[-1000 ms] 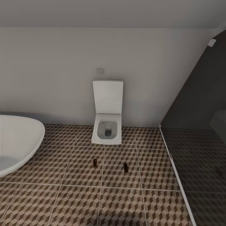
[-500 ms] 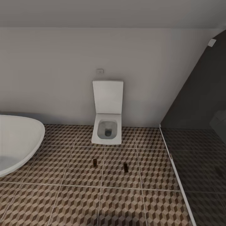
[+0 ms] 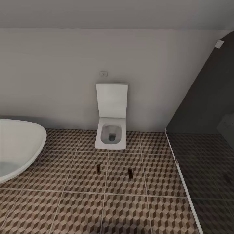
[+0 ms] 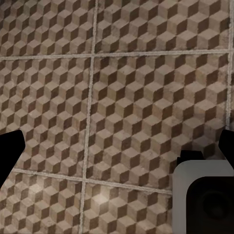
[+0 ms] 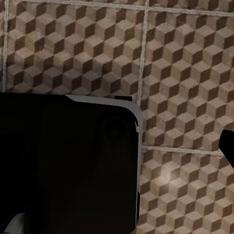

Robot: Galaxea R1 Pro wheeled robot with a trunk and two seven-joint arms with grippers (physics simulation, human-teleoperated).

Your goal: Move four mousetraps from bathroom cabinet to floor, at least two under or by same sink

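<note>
Head view first: two mousetraps (image 3: 97, 168) (image 3: 130, 173) lie flat on the bathroom floor (image 3: 81, 201), side by side but apart, just in front of the toilet (image 3: 111, 130), long axes running away from the robot; the basin (image 3: 19, 146) at the left edge stands well apart from both. Left wrist view: cube tiles below, with dark finger parts of the left gripper (image 4: 117, 151) at opposite edges, so the jaws look spread, nothing between them. Right wrist view: a dark robot part (image 5: 68, 165) hides much; I cannot tell that pincer's state.
</note>
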